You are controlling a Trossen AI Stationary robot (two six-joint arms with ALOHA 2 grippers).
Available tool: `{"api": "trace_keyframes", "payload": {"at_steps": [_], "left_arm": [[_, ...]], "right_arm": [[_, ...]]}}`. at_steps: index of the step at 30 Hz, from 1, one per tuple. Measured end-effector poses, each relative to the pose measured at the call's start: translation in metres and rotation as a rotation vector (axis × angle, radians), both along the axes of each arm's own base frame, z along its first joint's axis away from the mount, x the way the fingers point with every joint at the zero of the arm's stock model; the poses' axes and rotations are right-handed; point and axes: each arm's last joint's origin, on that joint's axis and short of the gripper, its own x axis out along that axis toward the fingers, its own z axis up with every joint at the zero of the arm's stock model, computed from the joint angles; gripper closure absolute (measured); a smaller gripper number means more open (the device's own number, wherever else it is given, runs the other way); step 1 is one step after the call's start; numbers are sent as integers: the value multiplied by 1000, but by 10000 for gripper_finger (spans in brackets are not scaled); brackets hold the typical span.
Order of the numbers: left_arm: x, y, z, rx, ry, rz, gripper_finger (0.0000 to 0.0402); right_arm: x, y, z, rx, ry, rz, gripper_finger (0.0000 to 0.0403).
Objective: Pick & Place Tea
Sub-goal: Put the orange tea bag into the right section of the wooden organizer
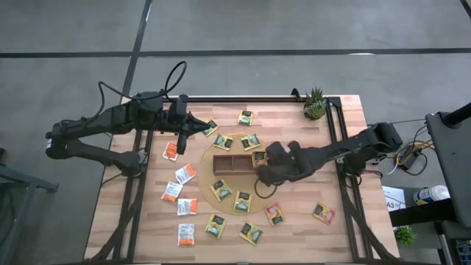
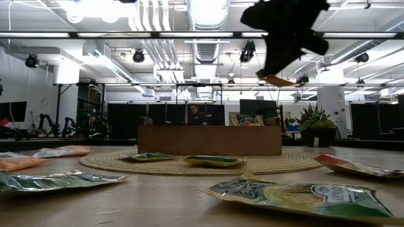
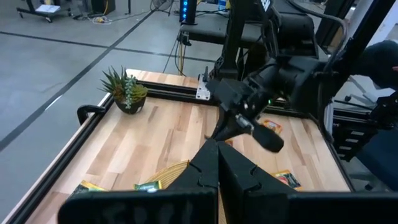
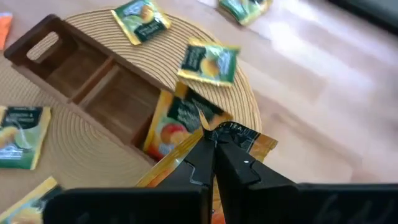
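Tea sachet (image 4: 239,140) hangs pinched in the right gripper (image 4: 211,146) above the wooden tray's (image 4: 93,78) right compartment; left gripper (image 1: 200,126) rests closed, empty, far left.

Overhead looks straight down, low looks level across the table; both share the wooden tray (image 1: 234,163).

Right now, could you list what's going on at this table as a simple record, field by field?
Right hand: shut on a tea sachet, held above the tray's end compartment
Tray: brown wood, three compartments, one sachet leaning in the end compartment, other two empty
Mat: round, woven, under the tray
Left hand: shut, holding nothing, waiting over the table's far side
Loose sachets: scattered around the tray
Plant: small pot at the far corner
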Motion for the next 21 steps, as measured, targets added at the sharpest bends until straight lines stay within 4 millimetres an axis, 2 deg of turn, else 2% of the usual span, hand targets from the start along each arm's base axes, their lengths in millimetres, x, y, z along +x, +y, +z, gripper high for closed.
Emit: {"api": "trace_keyframes", "payload": {"at_steps": [7, 13, 21], "left_arm": [[0, 0, 0, 1, 0, -1, 400], [0, 0, 0, 20, 1, -5, 400], [0, 0, 0, 21, 1, -6, 400]], "right_arm": [[32, 0, -6, -145, 89, 98, 395], [56, 5, -23, -204, 145, 119, 395], [74, 8, -50, -252, 198, 100, 395]]}}
